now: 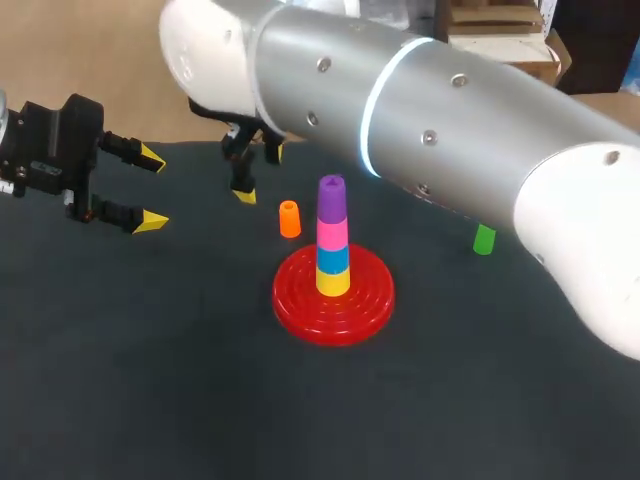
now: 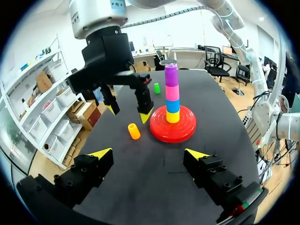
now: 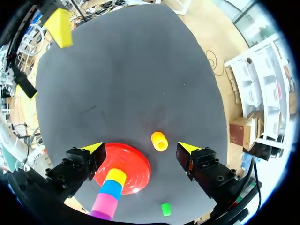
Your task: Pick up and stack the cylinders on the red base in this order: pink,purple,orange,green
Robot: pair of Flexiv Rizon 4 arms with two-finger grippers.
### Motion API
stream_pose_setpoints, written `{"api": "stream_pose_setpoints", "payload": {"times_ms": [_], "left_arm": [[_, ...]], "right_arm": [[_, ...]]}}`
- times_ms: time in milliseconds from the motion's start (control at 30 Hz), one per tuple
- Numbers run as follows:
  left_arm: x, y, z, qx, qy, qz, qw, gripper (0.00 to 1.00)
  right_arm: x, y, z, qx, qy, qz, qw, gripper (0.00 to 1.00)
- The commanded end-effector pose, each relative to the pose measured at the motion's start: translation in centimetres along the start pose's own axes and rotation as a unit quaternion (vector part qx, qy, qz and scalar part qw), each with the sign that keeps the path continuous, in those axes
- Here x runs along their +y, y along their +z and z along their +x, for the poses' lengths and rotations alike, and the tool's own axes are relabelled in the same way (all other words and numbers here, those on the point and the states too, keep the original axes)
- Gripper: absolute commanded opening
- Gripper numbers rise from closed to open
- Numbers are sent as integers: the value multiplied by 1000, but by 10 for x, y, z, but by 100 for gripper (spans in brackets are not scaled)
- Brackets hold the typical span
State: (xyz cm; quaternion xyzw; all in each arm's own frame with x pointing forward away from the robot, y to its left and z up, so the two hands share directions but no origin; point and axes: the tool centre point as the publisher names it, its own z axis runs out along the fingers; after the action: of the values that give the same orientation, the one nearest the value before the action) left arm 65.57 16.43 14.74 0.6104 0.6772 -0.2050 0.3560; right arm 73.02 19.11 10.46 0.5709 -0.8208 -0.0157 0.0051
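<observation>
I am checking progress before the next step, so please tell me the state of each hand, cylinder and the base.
left hand: open, empty
right hand: open, empty
red base: flat on the table, carrying the stack
yellow cylinder: lowest on the base
blue cylinder: on the yellow
pink cylinder: on the blue
purple cylinder: top of stack
orange cylinder: upright on the table, unstacked
green cylinder: upright on the table, unstacked

Left gripper [image 1: 150, 190], black with two yellow-tipped fingers, sits at the table's left side, tilted downward, fingers spread wide and holding nothing. Right arm [image 1: 450, 130], white and silver, crosses from the right toward the far middle. Right gripper [image 1: 258, 175] points downward, fingers apart and holding nothing.
</observation>
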Motion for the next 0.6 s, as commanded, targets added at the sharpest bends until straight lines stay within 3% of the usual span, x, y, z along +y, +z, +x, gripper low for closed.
{"api": "stream_pose_setpoints", "payload": {"times_ms": [33, 400, 600], "left_arm": [[0, 0, 1, 0, 1, 0, 1000, 100], [0, 0, 1, 0, 1, 0, 1000, 100], [0, 0, 1, 0, 1, 0, 1000, 100]], "right_arm": [[-11, 6, -7, 68, 12, -109, 992, 100], [-21, 33, 24, 85, 51, -126, 987, 100], [-27, 39, 23, 94, 49, -135, 985, 100]]}}
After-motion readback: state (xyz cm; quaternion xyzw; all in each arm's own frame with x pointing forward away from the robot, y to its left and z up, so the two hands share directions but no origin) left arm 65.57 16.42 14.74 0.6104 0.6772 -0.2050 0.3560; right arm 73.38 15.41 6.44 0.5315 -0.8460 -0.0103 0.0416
